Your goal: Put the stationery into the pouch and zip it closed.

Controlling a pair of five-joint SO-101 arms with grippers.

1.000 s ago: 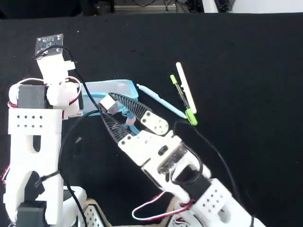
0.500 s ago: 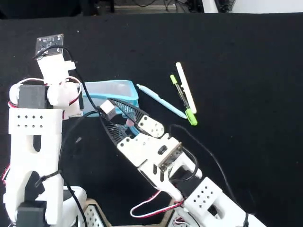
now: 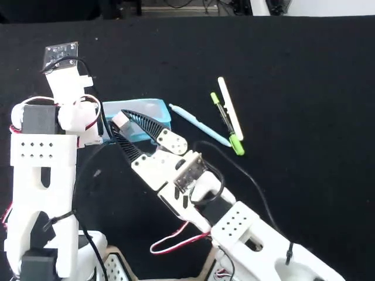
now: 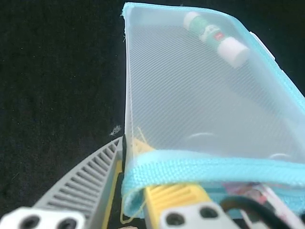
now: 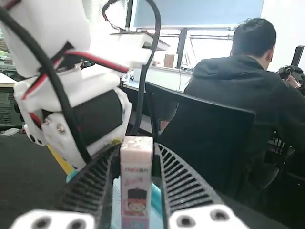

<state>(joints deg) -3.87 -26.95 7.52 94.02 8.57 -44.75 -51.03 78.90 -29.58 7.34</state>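
A light blue mesh pouch [image 3: 140, 110] lies beside the left arm; in the left wrist view the pouch [image 4: 190, 109] has a glue stick [image 4: 217, 34] inside it. My left gripper [image 4: 136, 183] is shut on the pouch's near end, beside its zipper band. My right gripper [image 3: 119, 123] is over the pouch's end next to the left arm, shut on a small white and pink eraser [image 3: 119, 119], which stands upright between the fingers as the eraser [image 5: 136, 188]. A pale blue pen [image 3: 199, 126], a green marker [image 3: 227, 126] and a white stick [image 3: 229, 105] lie to the pouch's right.
The table is covered by a black cloth [image 3: 304, 88]. The left arm's white body [image 3: 44, 158] stands close to the pouch, and shows as the left arm [image 5: 71, 95] at the upper left in the right wrist view. Cables trail near the front edge.
My right gripper has carried the eraser leftward and farther back, from the pouch's middle to its end by the left arm. The left arm and pouch stayed put.
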